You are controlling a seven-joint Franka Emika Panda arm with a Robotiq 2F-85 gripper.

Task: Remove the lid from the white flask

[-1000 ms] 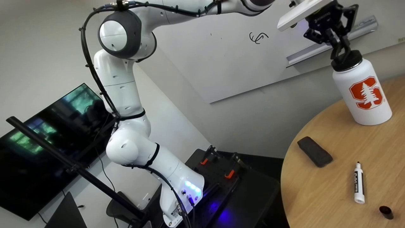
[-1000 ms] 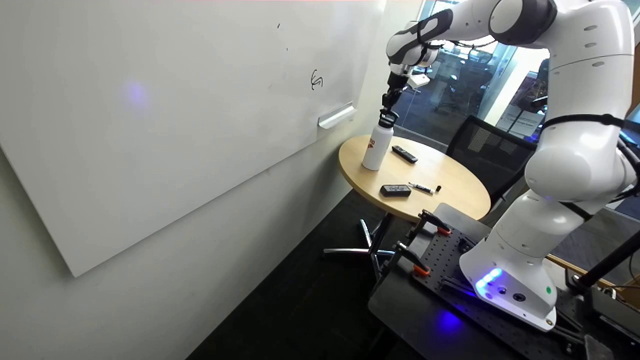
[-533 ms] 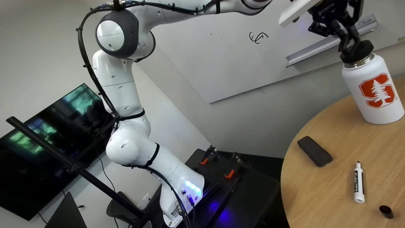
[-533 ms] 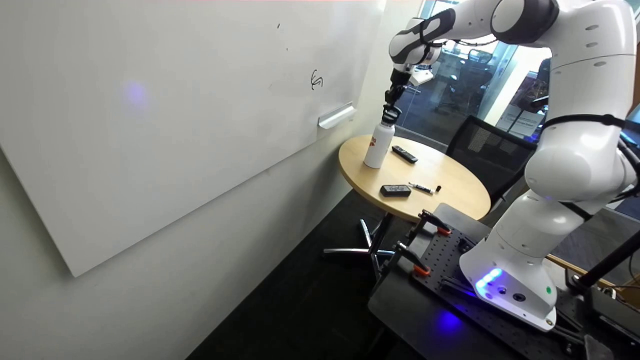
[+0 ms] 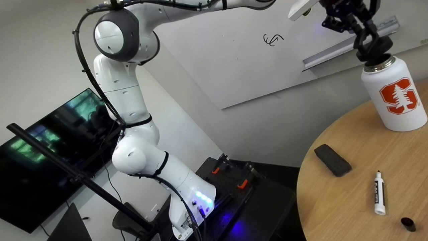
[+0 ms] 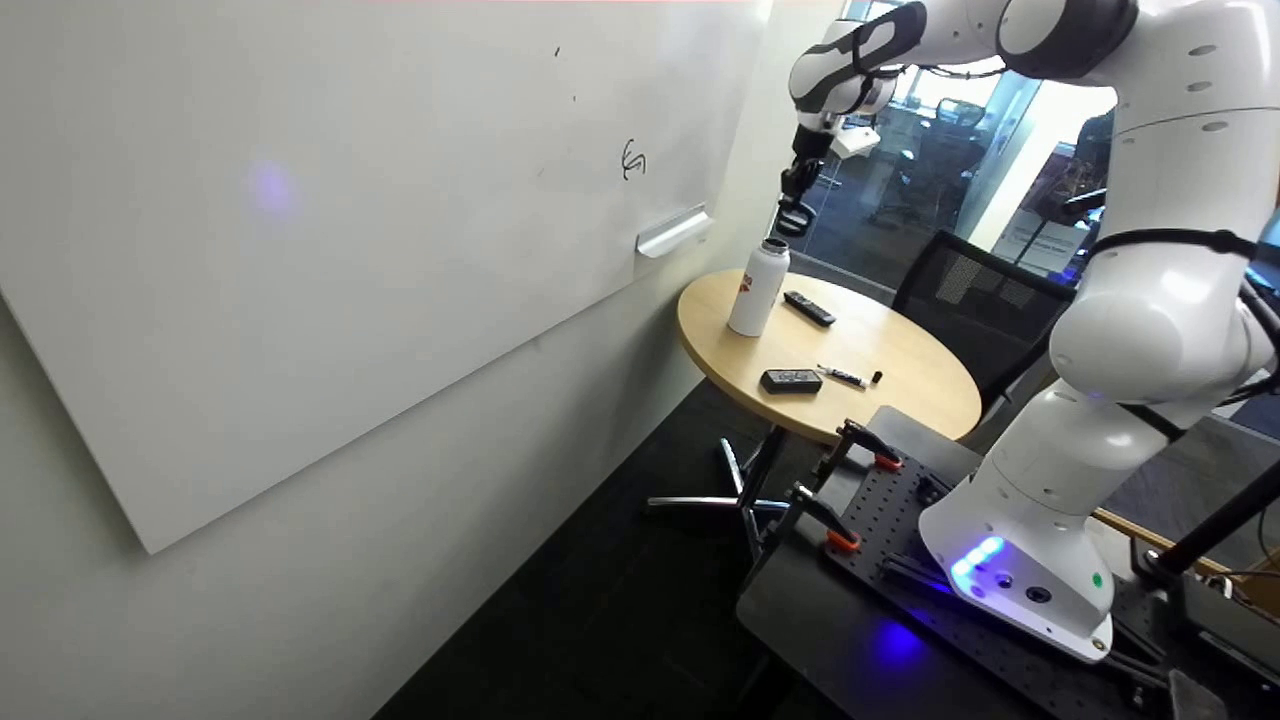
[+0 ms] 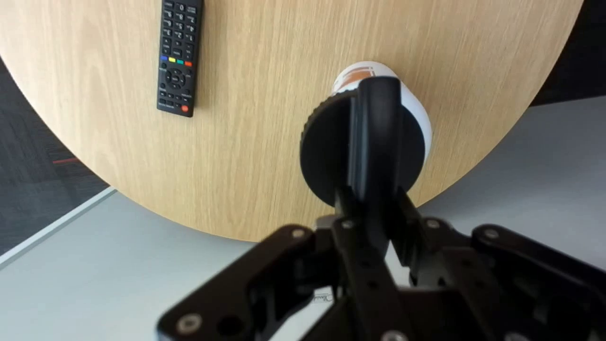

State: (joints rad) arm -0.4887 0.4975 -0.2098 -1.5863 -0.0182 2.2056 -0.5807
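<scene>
The white flask [image 5: 398,95] with its red-orange emblem stands upright on the round wooden table, its metal neck bare. It also shows in an exterior view [image 6: 759,290] and, partly covered by the lid, in the wrist view [image 7: 417,111]. The black lid [image 6: 795,220] hangs above the flask's mouth, with a visible gap in that exterior view. It is tilted in an exterior view [image 5: 378,48]; in the wrist view its disc [image 7: 326,147] and raised loop face me. My gripper [image 7: 372,199] is shut on the lid's loop. The fingertips' contact is dark and partly hidden.
On the table [image 5: 329,204] lie a dark eraser [image 5: 332,160], a white marker [image 5: 379,194] and its black cap [image 5: 408,224]. A black remote [image 7: 177,57] lies beside the flask. The whiteboard wall [image 6: 480,200] is close to the table; a black chair [image 6: 980,300] stands beyond.
The flask slid slightly on the table, then stayed. The lid first lifted partly off the neck, now is clear above it and tilted, as my gripper moved up and back.
</scene>
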